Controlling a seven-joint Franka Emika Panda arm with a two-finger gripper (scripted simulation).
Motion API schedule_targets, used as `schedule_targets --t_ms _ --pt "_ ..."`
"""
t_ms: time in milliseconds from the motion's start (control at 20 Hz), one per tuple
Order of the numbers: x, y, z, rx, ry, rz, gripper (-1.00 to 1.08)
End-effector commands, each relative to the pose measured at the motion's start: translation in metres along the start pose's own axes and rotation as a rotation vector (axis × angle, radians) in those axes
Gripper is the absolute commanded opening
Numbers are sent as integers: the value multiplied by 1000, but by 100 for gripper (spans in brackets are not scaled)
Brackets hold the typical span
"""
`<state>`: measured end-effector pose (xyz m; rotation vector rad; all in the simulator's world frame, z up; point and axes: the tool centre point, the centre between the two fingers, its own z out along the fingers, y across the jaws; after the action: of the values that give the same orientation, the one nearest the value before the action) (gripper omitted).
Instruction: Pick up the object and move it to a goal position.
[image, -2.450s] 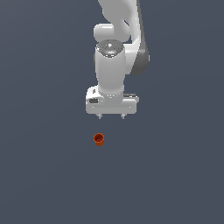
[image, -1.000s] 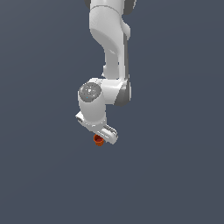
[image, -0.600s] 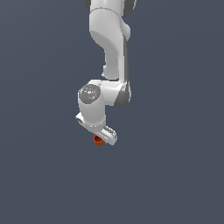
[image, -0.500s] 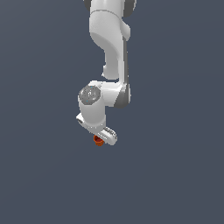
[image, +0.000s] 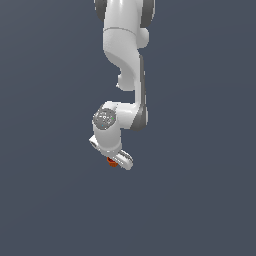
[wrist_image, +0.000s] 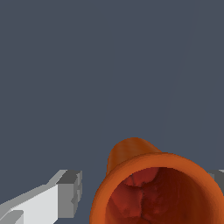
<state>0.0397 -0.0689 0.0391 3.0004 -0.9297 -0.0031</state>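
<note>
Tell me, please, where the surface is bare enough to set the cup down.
Nearly everywhere: the grey surface is bare on the exterior view's left, right and below the arm. The only crowded spot is under the gripper, where the orange cup sits between the fingers.

Matt orange-red cup (wrist_image: 159, 192) with smooth rolled rim and mottled inside, glossy white plastic-looking arm (image: 125, 55), matt grey finger pads (wrist_image: 71, 193), flat dull slate ground (image: 200, 200)

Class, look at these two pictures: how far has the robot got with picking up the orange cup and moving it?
Done: the arm is down at the cup, and the tool straddles it, one finger on each side. In hand: the grasp itself; a gap shows between that finger and the cup wall, so it is not gripped. Left: closing, lifting and carrying it. No goal marker shows in either view.
</note>
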Motion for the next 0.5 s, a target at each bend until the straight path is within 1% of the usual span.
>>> schedule_targets --t_ms 0,50,450 --pt "1 -1 1 1 2 0 100" --pt "1 -1 1 1 2 0 -100" --pt "1 -1 1 1 2 0 -100"
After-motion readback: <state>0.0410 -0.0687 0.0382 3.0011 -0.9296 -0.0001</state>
